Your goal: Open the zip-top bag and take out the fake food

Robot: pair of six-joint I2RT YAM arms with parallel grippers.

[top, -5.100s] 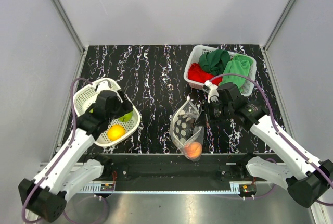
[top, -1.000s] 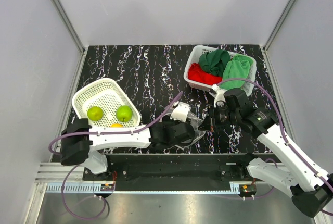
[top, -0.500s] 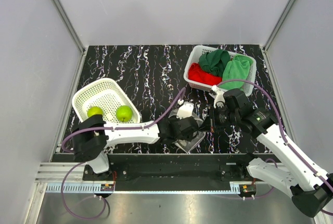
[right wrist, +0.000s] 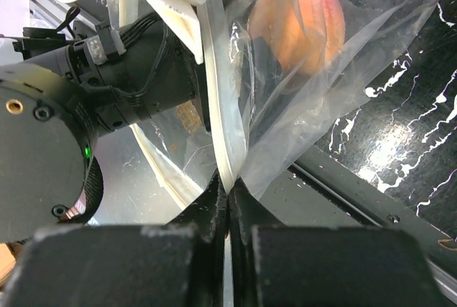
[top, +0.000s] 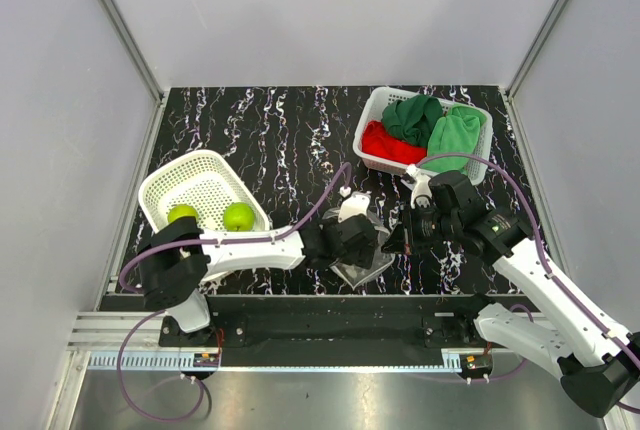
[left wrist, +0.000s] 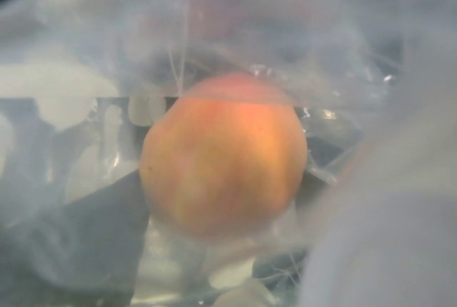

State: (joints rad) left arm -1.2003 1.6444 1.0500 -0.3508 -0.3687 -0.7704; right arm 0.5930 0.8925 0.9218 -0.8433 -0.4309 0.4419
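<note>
The right gripper (right wrist: 228,194) was clenched on the bag (right wrist: 321,100) edge. The left gripper (top: 355,242), open, might push the peach (left wrist: 223,153) deeper.

The zip-top bag (right wrist: 314,100) is thin, clear, soft plastic, creased and glossy with pale highlights, and the peach (left wrist: 223,153) inside it has a smooth orange-pink plastic skin with a dull sheen. The table top (top: 270,135) is polished black veined in white like marble; on it a white perforated plastic basket (top: 205,185) holds two green apples (top: 238,217) with smooth, slightly shiny skin, and the other basket (top: 370,110) holds soft matt cloths (top: 415,118) in red and green. The right gripper (right wrist: 228,210) is matt black and faintly grainy, against the glossy white shell of the left arm (top: 250,247).
</note>
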